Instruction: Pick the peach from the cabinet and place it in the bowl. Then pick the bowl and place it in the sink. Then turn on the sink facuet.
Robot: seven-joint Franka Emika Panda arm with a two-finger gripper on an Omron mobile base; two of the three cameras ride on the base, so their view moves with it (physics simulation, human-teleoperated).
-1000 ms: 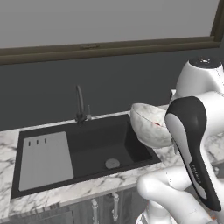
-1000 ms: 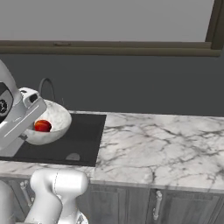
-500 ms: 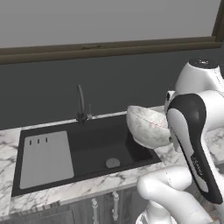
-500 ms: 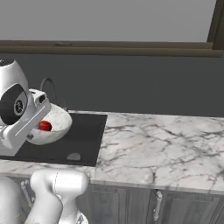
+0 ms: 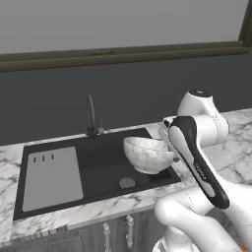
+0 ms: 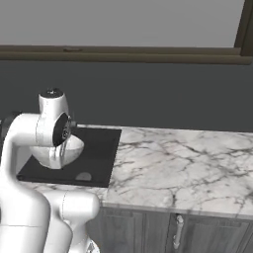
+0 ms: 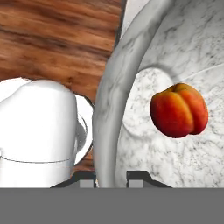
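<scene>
My gripper (image 7: 111, 177) is clamped on the rim of the bowl (image 7: 175, 87): in the hand view one dark fingertip sits on each side of the thick mottled wall, one outside, one inside. The peach (image 7: 179, 110) rests inside the bowl, just beyond the inner fingertip, against the pale inner surface.

From the left base view, the bowl (image 5: 147, 154) hangs in the air at the end of my arm, roughly upright, with its open mouth facing up. It is held above the right end of the black sink (image 5: 106, 162) basin. The round metal drain (image 5: 127, 182) lies below it and slightly toward the left. The pale drainboard (image 5: 51, 177) with its slots takes up the left part of the sink, well apart from the bowl.

The relation that matters most is vertical: the basin floor lies directly beneath the bowl, so I judge the coming move to be a lowering, with little sideways travel needed.

The sink faucet (image 5: 91, 115) stands at the back edge of the basin, behind and to the left of the bowl, its arched spout pointing forward. The marble desk (image 6: 188, 168) stretches away to the right.
</scene>
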